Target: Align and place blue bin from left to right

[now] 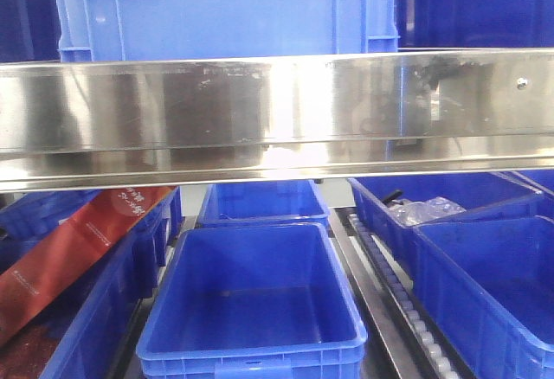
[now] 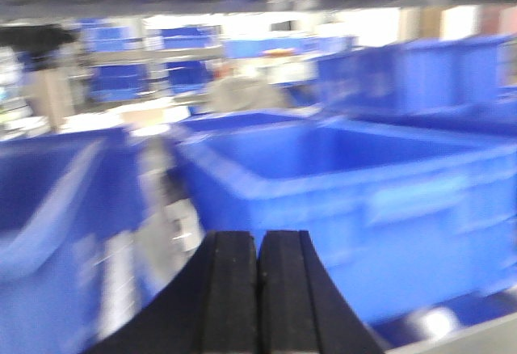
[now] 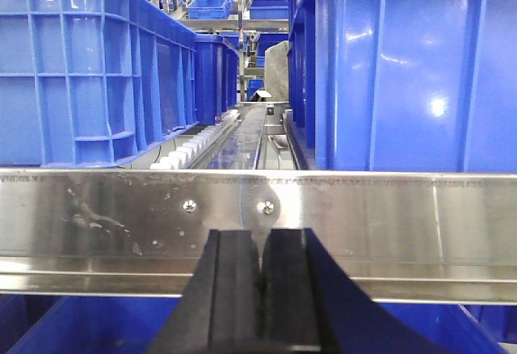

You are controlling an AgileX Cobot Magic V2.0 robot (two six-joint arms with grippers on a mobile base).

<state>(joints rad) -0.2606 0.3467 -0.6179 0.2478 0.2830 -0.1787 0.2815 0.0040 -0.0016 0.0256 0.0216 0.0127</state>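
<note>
Blue bin (image 1: pixel 225 7) is sitting on the upper shelf behind the steel rail (image 1: pixel 277 111); in the right wrist view it's lying up and left (image 3: pixel 89 71), long axis running away from the camera. Right gripper (image 3: pixel 260 289) is hovering at the rail, pads pressed together, empty, probably the nearer arm. Left gripper (image 2: pixel 258 289) is likewise closed and empty, its view blurred, facing lower bins.

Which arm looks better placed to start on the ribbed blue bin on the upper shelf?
Probably right. Its gripper, jaws shut, faces the steel rail with the blue bin just beyond. The left gripper, also shut, faces a smooth-rimmed bin in a blurred view.
</note>
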